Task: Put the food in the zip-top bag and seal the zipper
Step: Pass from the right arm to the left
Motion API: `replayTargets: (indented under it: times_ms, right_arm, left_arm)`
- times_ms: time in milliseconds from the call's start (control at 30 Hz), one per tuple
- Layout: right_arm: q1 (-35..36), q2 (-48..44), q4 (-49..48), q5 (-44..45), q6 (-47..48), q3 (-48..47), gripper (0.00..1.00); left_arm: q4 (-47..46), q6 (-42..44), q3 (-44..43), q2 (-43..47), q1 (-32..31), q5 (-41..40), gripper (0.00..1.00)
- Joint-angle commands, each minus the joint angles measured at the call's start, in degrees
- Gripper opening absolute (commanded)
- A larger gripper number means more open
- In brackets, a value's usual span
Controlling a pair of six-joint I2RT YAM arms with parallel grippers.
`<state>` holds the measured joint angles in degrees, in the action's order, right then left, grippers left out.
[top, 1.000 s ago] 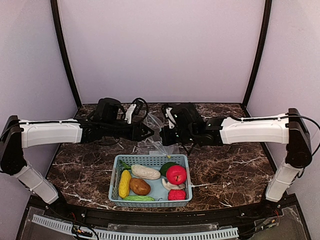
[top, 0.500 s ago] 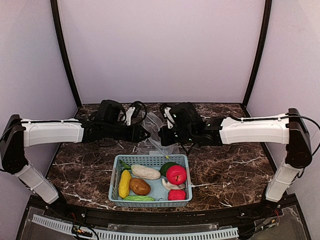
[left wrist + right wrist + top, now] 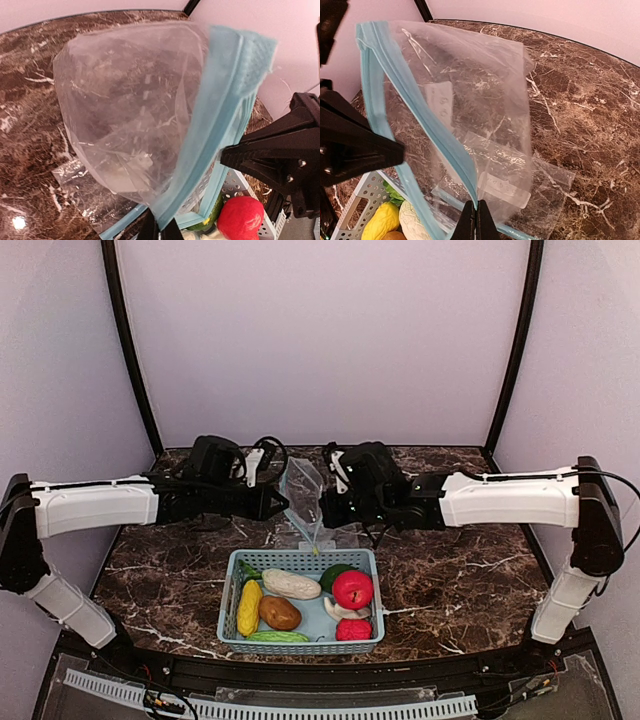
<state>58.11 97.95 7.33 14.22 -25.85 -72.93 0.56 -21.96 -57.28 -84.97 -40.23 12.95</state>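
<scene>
Above the far rim of the light blue basket point(image 3: 226, 612), the clear zip-top bag point(image 3: 303, 492) hangs lifted off the marble table point(image 3: 455, 580). The left gripper point(image 3: 283, 506) and the right gripper point(image 3: 322, 512) are each clamped tight on its blue zipper strip. The corn point(image 3: 248, 607), potato point(image 3: 279, 613), radish point(image 3: 291, 584) and apple point(image 3: 352, 589) lie in the basket just below.
</scene>
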Motion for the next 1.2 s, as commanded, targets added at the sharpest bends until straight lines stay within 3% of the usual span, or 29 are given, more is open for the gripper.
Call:
replayTargets:
  times_ms: [0,333,633,700,800,900,1000,1167]
  right_arm:
    - [-2.20,-1.04,0.41,1.69,0.42,-1.55,0.00]
    - [-6.06,4.46,-5.40,-5.12,0.25,-0.62,0.00]
    - [-6.95,6.89,-5.84,-8.18,-1.05,0.79,0.00]
    - [-6.95,6.28,-5.74,-9.90,-1.11,1.20,0.11]
    - [-6.95,4.44,-5.88,-12.42,-0.70,2.62,0.40]
    - [-6.87,1.47,-5.42,-13.80,0.31,4.32,0.60]
    - [-6.68,-2.49,-4.94,-13.96,1.97,6.46,0.71]
    - [-5.96,-9.88,-2.74,-13.96,6.41,9.48,0.79]
  left_arm:
    - [3.11,5.53,-1.42,6.98,0.54,-6.08,0.01]
    - [6.65,9.93,-3.34,5.12,0.50,-8.59,0.01]
    - [5.18,7.68,-2.62,0.71,0.46,-4.65,0.01]
    - [5.31,7.27,-2.74,-0.30,0.50,-4.27,0.01]
    - [5.95,7.19,-3.31,-1.52,0.50,-4.25,0.01]
    - [6.05,7.05,-3.37,-1.74,0.50,-4.25,0.01]
    - [6.03,6.76,-3.44,-1.90,0.50,-3.83,0.01]
    - [6.06,6.33,-3.56,-2.16,0.50,-3.09,0.01]
